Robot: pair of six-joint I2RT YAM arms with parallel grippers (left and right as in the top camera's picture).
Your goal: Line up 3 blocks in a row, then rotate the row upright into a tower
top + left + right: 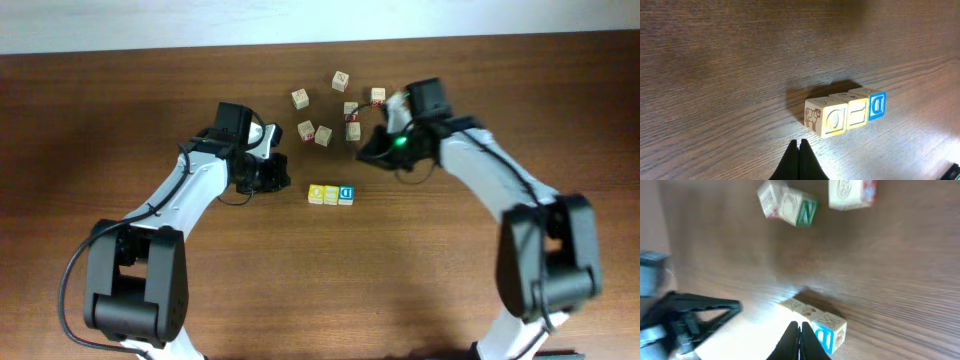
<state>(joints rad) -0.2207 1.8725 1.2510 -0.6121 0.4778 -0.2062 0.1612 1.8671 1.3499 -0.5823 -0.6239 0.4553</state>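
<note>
both grippers are sitting with their fingers pressed together, and neither one is holding anything. the left gripper [275,172] is resting just left of center in the overhead view, its tip pointing right toward the three blocks [331,194], near them but apart. in the left wrist view its dark fingers [790,165] are showing at the bottom edge as one narrow wedge with no gap, and a strip of bare wooden table [420,285] is lying between the tip and the row.

the blocks are sitting in a straight row at the middle of the overhead frame, each touching its neighbour. from left to right in the left wrist view they are the yellow "o" block [833,120], the yellow middle block [857,111] and the blue "d" block [877,105]. an animal drawing is showing on the pale left side of the "o" block.

the right gripper [370,150] is hovering up and to the right of the row in the overhead view, apart from it, with a green light [400,140] glowing on its body. several loose cream cubes [300,98] are lying scattered across the upper center, some just beside this gripper. in the right wrist view its closed tips are pointing up from the bottom edge, with the blue "d" face just to their right; whether they are touching cannot be told from that view.
</note>
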